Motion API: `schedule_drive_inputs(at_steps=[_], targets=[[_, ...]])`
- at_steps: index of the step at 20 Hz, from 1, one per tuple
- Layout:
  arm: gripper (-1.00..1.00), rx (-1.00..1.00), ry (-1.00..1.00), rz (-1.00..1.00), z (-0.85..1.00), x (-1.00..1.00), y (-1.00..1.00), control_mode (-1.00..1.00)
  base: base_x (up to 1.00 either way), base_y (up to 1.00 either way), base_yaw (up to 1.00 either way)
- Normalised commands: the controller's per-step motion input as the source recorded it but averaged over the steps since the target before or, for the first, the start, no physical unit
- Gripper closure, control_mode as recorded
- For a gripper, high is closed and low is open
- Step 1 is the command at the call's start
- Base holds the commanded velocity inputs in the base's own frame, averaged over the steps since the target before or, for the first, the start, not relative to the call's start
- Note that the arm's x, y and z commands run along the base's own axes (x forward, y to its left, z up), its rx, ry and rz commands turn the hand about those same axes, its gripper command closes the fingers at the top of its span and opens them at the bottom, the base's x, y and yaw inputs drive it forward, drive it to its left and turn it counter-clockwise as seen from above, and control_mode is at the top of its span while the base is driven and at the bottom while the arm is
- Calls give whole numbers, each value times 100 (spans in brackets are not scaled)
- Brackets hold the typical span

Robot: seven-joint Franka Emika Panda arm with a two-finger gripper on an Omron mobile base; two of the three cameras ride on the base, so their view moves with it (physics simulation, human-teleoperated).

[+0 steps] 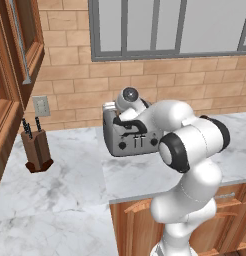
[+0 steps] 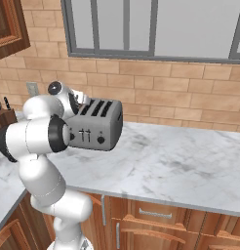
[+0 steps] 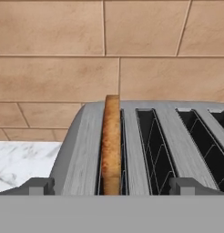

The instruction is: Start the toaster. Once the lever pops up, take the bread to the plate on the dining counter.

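With the pincer (image 3: 112, 193) spread wide and empty, its tips straddling the bread (image 3: 111, 144) in the toaster (image 3: 145, 145), the step in hand looks like the pick-up — best done by descending straight, centred on the slice, and closing on its flat faces. The bread is thin, tan-brown with a darker crust, standing upright in the leftmost slot, poking above the grey toaster on the marble tabletop (image 2: 190, 161).

Bright even rendered light, soft faint shadows, no glare, low-res w/ slight pixelation, no edge distortion, all in focus
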Motion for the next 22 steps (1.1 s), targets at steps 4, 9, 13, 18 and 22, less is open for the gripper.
schedule_drive_inputs(at_steps=[4,9,13,18,22], targets=[[-100,0,4,0,-13,0,0,-100,0,0,0],[-100,0,3,0,-2,0,0,-100,0,0,0],[-100,0,3,0,0,1,0,-100,0,0,0],[-100,0,3,0,0,3,0,-100,0,0,0],[-100,0,2,0,0,9,0,-100,0,0,0]])
